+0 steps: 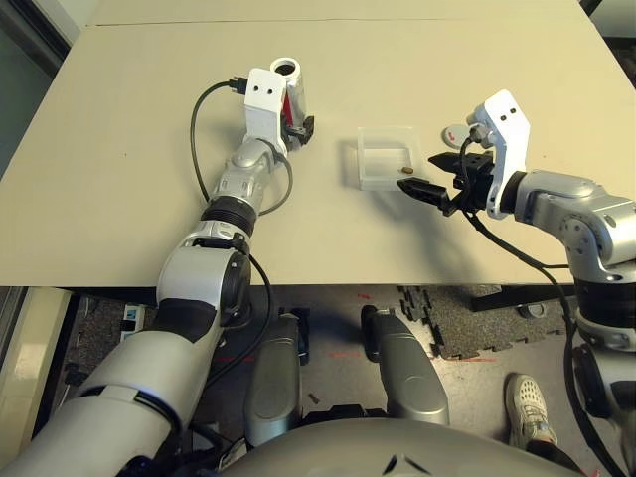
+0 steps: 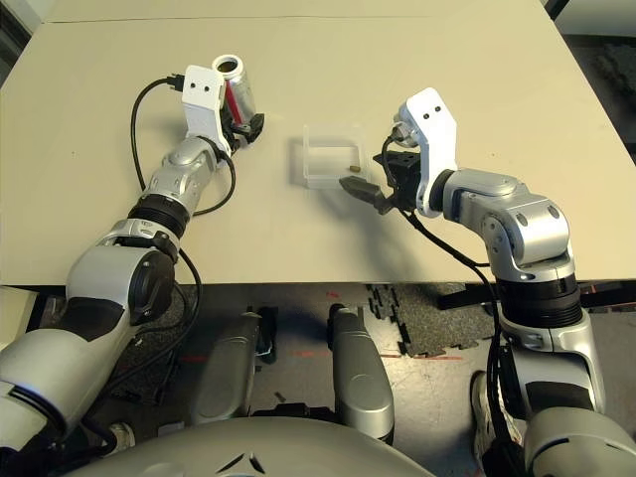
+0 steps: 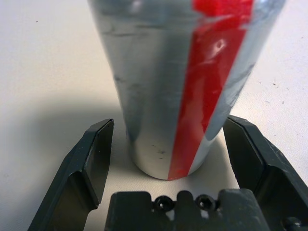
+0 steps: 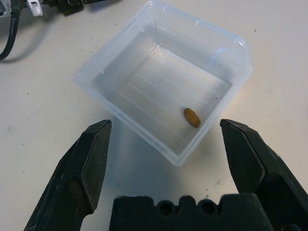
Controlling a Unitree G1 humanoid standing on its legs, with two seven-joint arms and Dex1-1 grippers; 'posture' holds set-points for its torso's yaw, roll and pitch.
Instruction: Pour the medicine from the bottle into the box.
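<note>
Medicine [image 4: 192, 118] lies in box [image 4: 120, 55]; bottle [image 3: 178, 86] upright between open left gripper [image 3: 168, 144]

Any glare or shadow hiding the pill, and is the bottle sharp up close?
Right wrist view: the pill reads clearly in the box, whose clear walls carry only faint highlights. Left wrist view: the bottle casts a soft shadow on the table; its top is slightly blurred.
</note>
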